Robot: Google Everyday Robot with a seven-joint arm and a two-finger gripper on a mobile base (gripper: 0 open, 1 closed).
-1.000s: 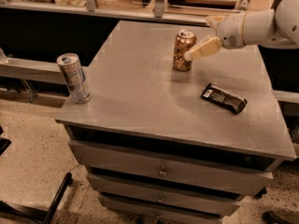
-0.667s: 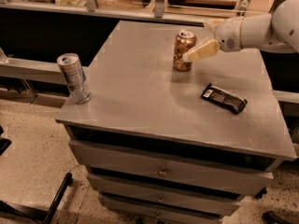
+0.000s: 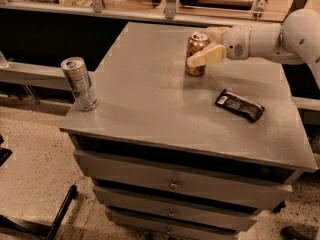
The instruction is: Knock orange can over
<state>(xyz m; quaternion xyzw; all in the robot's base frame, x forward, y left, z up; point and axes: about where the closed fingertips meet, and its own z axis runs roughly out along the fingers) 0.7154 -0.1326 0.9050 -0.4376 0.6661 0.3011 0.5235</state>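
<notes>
Grey cabinet top [image 3: 150, 94] holds the upright orange can [image 3: 196, 46], near the back. The gripper [image 3: 199, 59] is against it; open, not squeezing yet. Probably light, slippery: push high.

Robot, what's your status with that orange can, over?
Hand at the orange-gold metal drink can, close at its side. Can upright, not yet knocked. Flat black packet and tall silver-blue can well clear.
</notes>
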